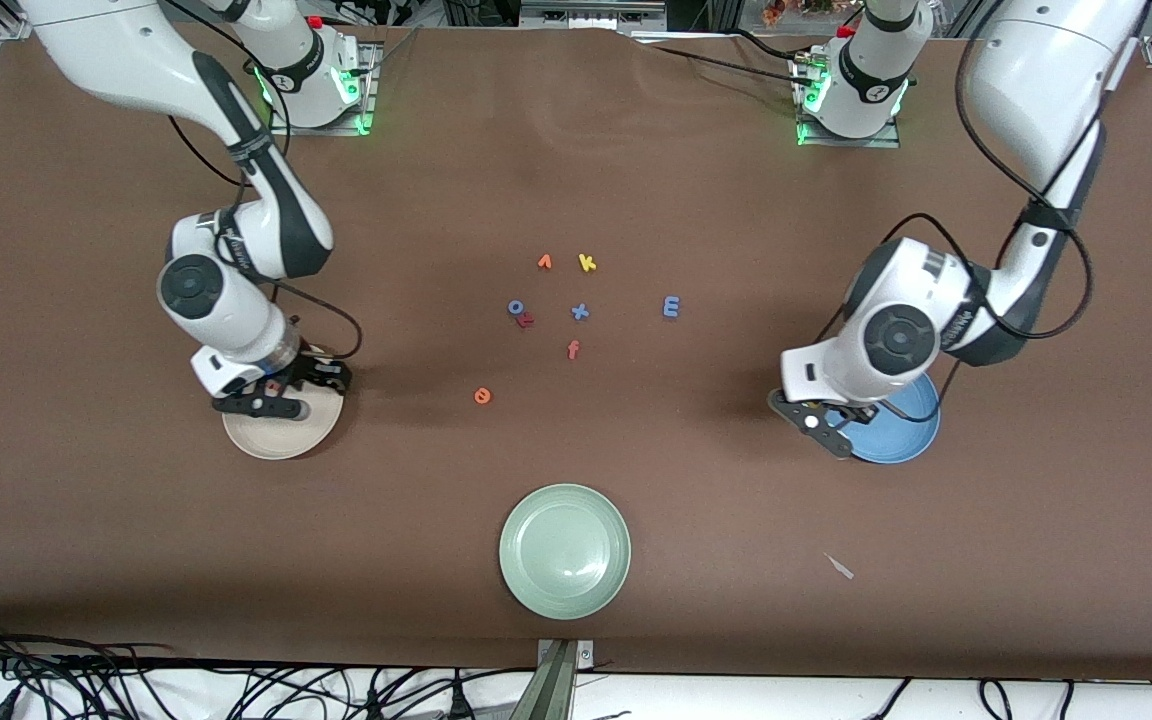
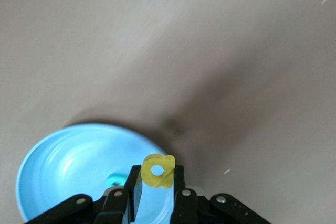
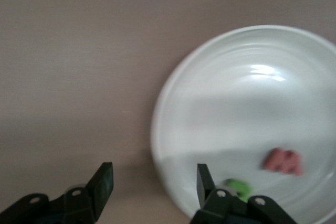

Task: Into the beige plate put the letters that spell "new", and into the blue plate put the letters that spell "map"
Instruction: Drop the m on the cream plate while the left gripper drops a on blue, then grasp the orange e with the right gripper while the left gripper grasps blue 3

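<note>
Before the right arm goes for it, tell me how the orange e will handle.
The orange e looks tiny and flat, so probably very light and hard to pinch off the table. Lying flat, it should slide rather than roll. It appears to be foam, likely squashing slightly.

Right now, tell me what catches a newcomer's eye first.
The left gripper pinches a yellow a over the blue plate. The right gripper hangs open over the beige plate's edge, a pinkish-red w and green n lying in it.
</note>
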{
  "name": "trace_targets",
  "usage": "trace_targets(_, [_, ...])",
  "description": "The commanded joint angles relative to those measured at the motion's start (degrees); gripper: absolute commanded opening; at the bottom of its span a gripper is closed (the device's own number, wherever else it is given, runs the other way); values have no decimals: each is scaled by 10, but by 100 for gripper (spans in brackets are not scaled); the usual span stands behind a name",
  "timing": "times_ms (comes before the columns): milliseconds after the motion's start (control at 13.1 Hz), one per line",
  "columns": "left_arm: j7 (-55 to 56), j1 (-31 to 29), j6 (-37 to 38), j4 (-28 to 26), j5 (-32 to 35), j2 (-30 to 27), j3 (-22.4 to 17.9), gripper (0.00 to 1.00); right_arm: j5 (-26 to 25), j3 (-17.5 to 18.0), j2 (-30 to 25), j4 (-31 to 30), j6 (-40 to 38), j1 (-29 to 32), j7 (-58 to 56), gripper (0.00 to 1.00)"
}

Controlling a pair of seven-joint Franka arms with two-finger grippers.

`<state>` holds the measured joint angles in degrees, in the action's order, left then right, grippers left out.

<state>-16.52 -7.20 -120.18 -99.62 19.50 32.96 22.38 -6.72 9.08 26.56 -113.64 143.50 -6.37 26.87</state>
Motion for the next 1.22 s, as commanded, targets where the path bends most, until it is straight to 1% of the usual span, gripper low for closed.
trace_targets(0, [-39, -40, 1, -14, -15, 14, 6, 13, 9, 0, 47, 87, -42, -64, 95, 74])
trace_targets(153, [-33, -43, 0, -43, -15, 10, 6, 14, 3, 0, 86, 144, -56, -100, 157, 75])
trace_targets(229, [-33, -55, -3, -55, -12, 10, 6, 14, 2, 0, 106, 167, -58, -115, 185, 75])
trace_targets(305, [-31, -56, -8, -72, -12, 8, 6, 14, 1, 0, 124, 184, -58, -129, 209, 75])
trace_targets(381, [-33, -57, -9, -74, -10, 1, 6, 16, -2, -1, 141, 199, -57, -140, 233, 77])
trace_targets(458, [-38, -62, -9, -74, -10, 1, 6, 39, -10, -2, 155, 213, -57, -152, 255, 78])
trace_targets(534, [-41, -79, -9, -73, -9, 1, 6, 72, -17, -3, 163, 217, -55, -160, 274, 78])
trace_targets(610, [-41, -83, -7, -72, -9, -8, 8, 96, -22, -3, 168, 217, -53, -167, 288, 78])
trace_targets(687, [-42, -83, -5, -67, -12, -16, 8, 100, -24, -3, 170, 217, -51, -169, 295, 78])
trace_targets(839, [-33, -79, -3, -52, -17, -28, 19, 100, -24, -4, 175, 217, -48, -174, 297, 78])
trace_targets(1068, [-31, -78, 16, -25, -17, -53, 48, 100, -26, -7, 179, 217, -44, -175, 296, 77])
trace_targets(1144, [-31, -78, 34, -12, -17, -55, 56, 100, -34, -10, 181, 217, -40, -175, 296, 75])
